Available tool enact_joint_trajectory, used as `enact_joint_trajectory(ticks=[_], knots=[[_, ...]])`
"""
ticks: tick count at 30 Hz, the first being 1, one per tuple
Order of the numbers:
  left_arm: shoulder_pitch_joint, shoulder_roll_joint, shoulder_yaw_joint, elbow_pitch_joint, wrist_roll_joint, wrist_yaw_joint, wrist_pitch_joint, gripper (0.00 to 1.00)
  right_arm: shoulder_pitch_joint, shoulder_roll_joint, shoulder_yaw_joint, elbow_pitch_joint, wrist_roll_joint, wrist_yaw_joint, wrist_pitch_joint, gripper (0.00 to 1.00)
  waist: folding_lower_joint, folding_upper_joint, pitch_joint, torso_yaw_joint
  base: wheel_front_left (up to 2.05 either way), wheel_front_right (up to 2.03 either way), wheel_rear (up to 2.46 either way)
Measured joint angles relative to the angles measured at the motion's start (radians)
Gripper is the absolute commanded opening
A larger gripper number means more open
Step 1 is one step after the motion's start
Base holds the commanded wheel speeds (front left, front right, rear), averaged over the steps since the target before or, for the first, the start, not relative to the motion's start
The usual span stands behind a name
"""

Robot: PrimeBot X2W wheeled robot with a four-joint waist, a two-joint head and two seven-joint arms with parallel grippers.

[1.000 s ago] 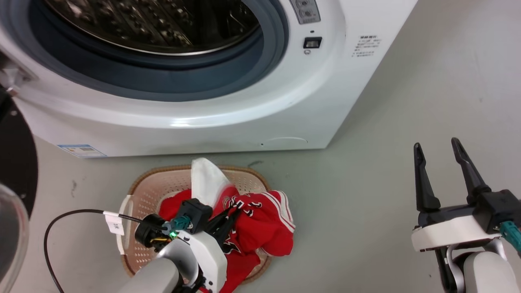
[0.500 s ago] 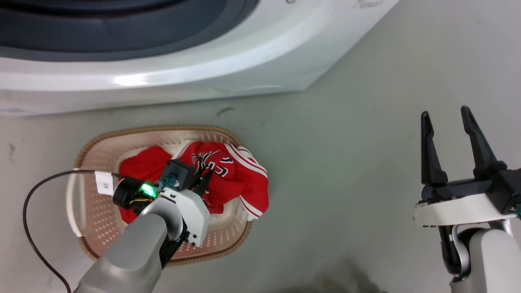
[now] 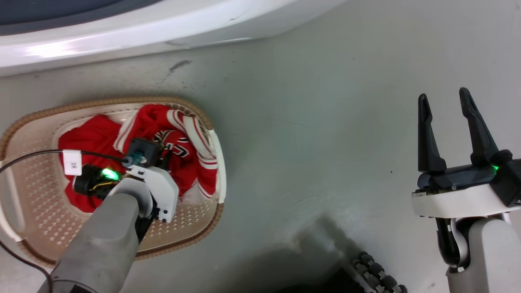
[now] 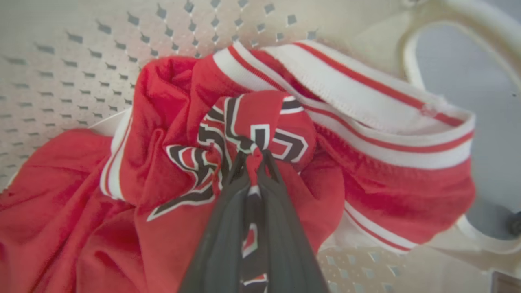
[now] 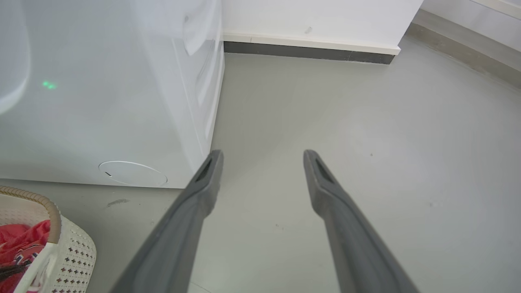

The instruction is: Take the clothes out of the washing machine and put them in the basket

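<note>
The cream basket (image 3: 205, 230) stands on the floor below the white washing machine (image 3: 122, 32). Both red clothes lie inside it: the jersey (image 3: 191, 138) with white-striped trim on the right, the plain red garment (image 3: 81, 138) on the left. My left gripper (image 3: 165, 156) reaches down into the basket. In the left wrist view the left gripper (image 4: 254, 156) is shut on a fold of the jersey (image 4: 366, 183), beside the plain garment (image 4: 49, 203) and the basket wall (image 4: 81, 49). My right gripper (image 3: 445, 101) stands open over bare floor, its fingers apart (image 5: 262, 156).
A black cable with a white tag (image 3: 73, 162) runs across the basket's left side. My dark base with its rollers (image 3: 374, 272) shows at the bottom edge. The machine's side (image 5: 101, 101) and a wall baseboard (image 5: 305, 49) bound the grey floor; the basket corner (image 5: 69, 252) sits nearby.
The head camera has tilted down, so the machine's drum has left the picture. My left gripper has lowered the jersey, which hung over the basket's right rim and now lies inside it. The right gripper stays open.
</note>
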Motion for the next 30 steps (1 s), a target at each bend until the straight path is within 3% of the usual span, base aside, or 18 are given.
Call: enact_joint_trajectory(ticks=[7,8,9,18,21,30], knots=[[-0.010,0.002,0.010,0.052,-0.001,0.011,-0.014,0.00,-0.007,0.000,0.004,-0.006,0.013,0.000,0.000,1.00,-0.0001,0.0000,0.045,-0.043,0.00,0.00,0.00],[-0.013,0.002,0.013,0.053,-0.001,0.016,-0.014,0.33,-0.007,0.000,0.004,-0.006,0.014,0.000,0.000,1.00,-0.0001,0.0000,0.049,-0.045,0.00,0.00,0.00],[-0.016,0.005,0.014,0.049,0.003,0.026,-0.014,1.00,-0.007,0.000,0.003,-0.006,0.015,0.000,0.000,1.00,0.0000,0.0000,0.050,-0.046,0.00,0.00,0.00],[0.021,0.007,0.054,-0.081,0.038,0.037,-0.015,1.00,-0.019,0.000,-0.004,0.015,0.000,0.000,0.000,1.00,-0.0001,0.0000,-0.016,-0.020,0.00,0.00,0.00],[0.048,0.003,0.064,-0.164,0.063,0.018,-0.016,1.00,-0.021,0.000,-0.012,0.025,-0.015,0.000,0.000,1.00,-0.0002,0.0000,-0.059,-0.005,0.00,0.00,0.00],[0.226,-0.004,0.221,-0.436,0.123,-0.007,-0.017,1.00,0.019,0.001,-0.046,0.078,-0.075,0.000,0.000,1.00,-0.0002,0.0000,-0.287,0.068,0.00,0.00,0.00]])
